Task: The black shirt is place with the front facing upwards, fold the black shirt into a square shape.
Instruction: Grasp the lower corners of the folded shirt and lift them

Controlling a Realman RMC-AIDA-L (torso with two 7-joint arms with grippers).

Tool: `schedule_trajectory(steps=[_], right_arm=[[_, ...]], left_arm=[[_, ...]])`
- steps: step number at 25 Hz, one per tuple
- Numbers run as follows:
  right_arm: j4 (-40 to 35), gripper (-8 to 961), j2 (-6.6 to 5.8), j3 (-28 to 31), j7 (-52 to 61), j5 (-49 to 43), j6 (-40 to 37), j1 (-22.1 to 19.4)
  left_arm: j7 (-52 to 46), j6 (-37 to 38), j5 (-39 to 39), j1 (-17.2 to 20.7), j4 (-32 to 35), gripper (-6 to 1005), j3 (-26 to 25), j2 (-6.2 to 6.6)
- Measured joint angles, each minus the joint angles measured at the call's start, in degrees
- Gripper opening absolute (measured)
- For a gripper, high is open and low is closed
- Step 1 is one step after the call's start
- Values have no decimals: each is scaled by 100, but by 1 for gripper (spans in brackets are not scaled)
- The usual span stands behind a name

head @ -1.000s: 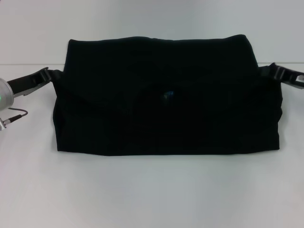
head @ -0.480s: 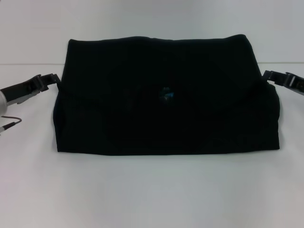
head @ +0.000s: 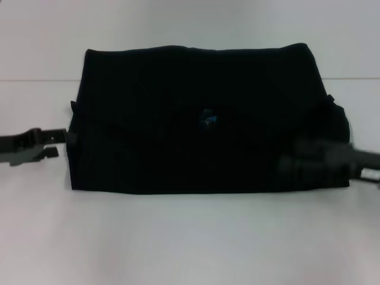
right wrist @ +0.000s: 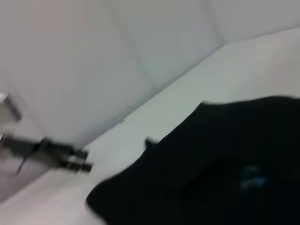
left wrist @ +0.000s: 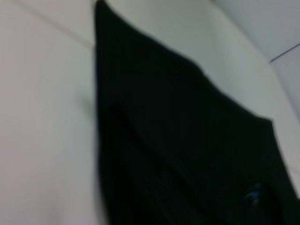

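Black shirt (head: 205,122) spread flat in the middle of the white table (head: 190,237), already folded into a wide rectangle, near edge laid over the far part. Small blue label (head: 208,118) showing near the centre of the top layer; same label seen in the left wrist view (left wrist: 253,194) and the right wrist view (right wrist: 253,178). No lettering visible on the fabric.

Left gripper (head: 53,143) low over the table at the left edge of the shirt, fingers parted with a gap between them, nothing held, tips just beside the cloth. Also caught far off in the right wrist view (right wrist: 77,159), past the corner of the shirt (right wrist: 211,168), apart from it.

Right gripper (head: 297,163) blurred, over the near right corner of the shirt; released, but cannot tell if touching the cloth or only above it.

Left wrist view filled mostly by the dark fabric (left wrist: 187,154), with bare table (left wrist: 47,117) alongside.
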Motion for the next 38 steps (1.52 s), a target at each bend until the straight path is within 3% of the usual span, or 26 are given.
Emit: schedule_trajectory(steps=[3,9,14,30,35,38], right_arm=[[-6,892,168,-185,-387,-112,-11,-10],[10,924,365,-613,-792,-271,47,33],[40,915,382,-818,-828,-327,175,50],[3,891,384,-757,-802,-288,220,47],[2,884,375,-737,-763,-285,221,43],[2,879,349,-660,-751,-283,221,30]], left_arm=[[-28,-146,202,1,-11,686,18,-68],[-35,-762,228,-48,-57,761,436,-267],[-56,-1042,231,-103,-78,780,672,-359],[-82,-756,235,-266,-50,765,1147,-426],[-68,-788,235,-287,-37,607,1208,-419],[-71,-793,234,-288,-35,449,1195,-397]])
